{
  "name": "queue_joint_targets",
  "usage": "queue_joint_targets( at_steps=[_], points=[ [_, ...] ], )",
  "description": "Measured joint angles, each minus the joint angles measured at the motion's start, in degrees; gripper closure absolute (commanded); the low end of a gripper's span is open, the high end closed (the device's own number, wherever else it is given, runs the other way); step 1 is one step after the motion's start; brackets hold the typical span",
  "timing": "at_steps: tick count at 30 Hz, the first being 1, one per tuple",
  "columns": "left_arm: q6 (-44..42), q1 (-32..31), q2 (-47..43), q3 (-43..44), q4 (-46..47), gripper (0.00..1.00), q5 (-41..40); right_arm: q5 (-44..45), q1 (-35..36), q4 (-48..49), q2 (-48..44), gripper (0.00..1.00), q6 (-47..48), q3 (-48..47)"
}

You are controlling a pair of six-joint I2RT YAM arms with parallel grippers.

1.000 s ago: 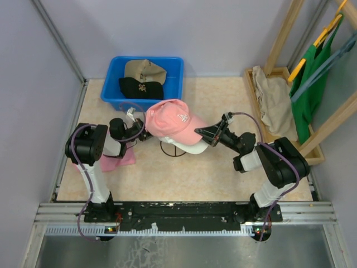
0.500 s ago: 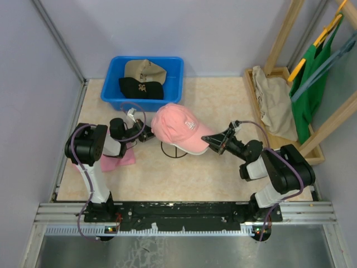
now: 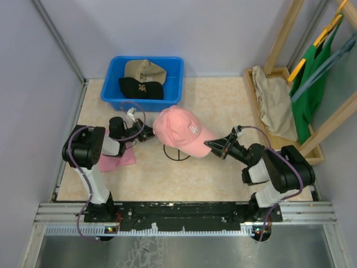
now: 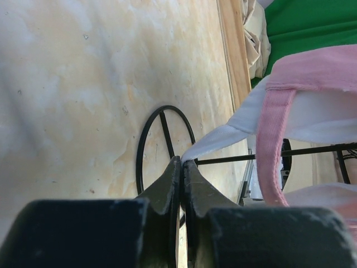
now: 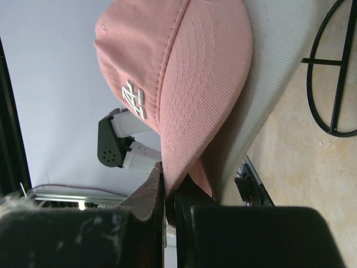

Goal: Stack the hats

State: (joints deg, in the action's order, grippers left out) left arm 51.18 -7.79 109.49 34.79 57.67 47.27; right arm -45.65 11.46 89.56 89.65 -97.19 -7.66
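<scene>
A second ago the pink cap [image 3: 179, 129] rode higher and the white brim showed under its 6 o'clock edge. Now it has come down over the white cap [image 4: 234, 134], which the top view no longer shows, and its brim points toward 4 o'clock. The right gripper [image 3: 215, 146] has dropped toward 5 o'clock with it. Its fingers are still pinched together on the tip of the pink brim. The left gripper [image 4: 183, 163] has hardly moved. Its fingers are pressed together at the rim of the white cap, and the white fabric runs right into their tips. Both caps sit on a black wire stand [image 3: 176, 153] near the middle of the table [image 3: 212, 178], the pink one on top.

The black cap [image 3: 140, 88] and the tan cap [image 3: 144, 70] lie where they were, in the blue bin [image 3: 111, 84] at 11 o'clock. The tan one is on the far side of the black one.

The table top is pale, mottled beige. A flat pink cloth [image 3: 118, 162] lies at 9 o'clock, partly under the left arm. Plain grey walls [image 3: 167, 28] close the far and left sides. At 2 o'clock stands a wooden rack [image 3: 281, 39] with a beige garment [image 3: 273, 100] slumped in its base and a green one [image 3: 309, 84] hanging beside it. A metal rail [image 3: 184, 212] runs along the 6 o'clock edge under the arm bases.
</scene>
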Motion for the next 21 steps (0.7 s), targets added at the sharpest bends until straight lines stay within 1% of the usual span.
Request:
queue_joint_targets(
  at_steps=[4, 6, 10, 15, 17, 19, 21],
  points=[
    [0.0, 0.0, -0.3, 0.0, -0.3, 0.93, 0.2, -0.6, -0.7, 0.0, 0.0, 1.00, 1.0, 1.3],
    [0.0, 0.0, -0.7, 0.0, -0.6, 0.91, 0.2, -0.7, -0.8, 0.0, 0.0, 1.00, 1.3, 1.4],
    [-0.3, 0.0, -2.3, -0.6, -1.7, 0.81, 0.1, -0.8, -0.8, 0.0, -0.1, 1.00, 1.6, 1.3],
    [-0.3, 0.6, -6.1, -1.3, -4.1, 0.76, -0.3, -0.9, -0.9, 0.0, -1.2, 1.00, 1.6, 1.2],
    [0.0, 1.2, -7.9, -1.3, -4.6, 0.69, -0.5, -1.0, -1.0, 0.0, -1.9, 1.00, 1.6, 1.2],
    [0.2, 2.0, -10.0, -1.3, -5.5, 0.67, -0.7, -1.0, -1.1, 0.0, -2.6, 1.00, 1.6, 1.1],
    [0.3, 2.9, -12.3, -1.3, -7.1, 0.63, -1.0, -1.0, -1.1, 0.0, -3.4, 1.00, 1.7, 1.1]
  ],
)
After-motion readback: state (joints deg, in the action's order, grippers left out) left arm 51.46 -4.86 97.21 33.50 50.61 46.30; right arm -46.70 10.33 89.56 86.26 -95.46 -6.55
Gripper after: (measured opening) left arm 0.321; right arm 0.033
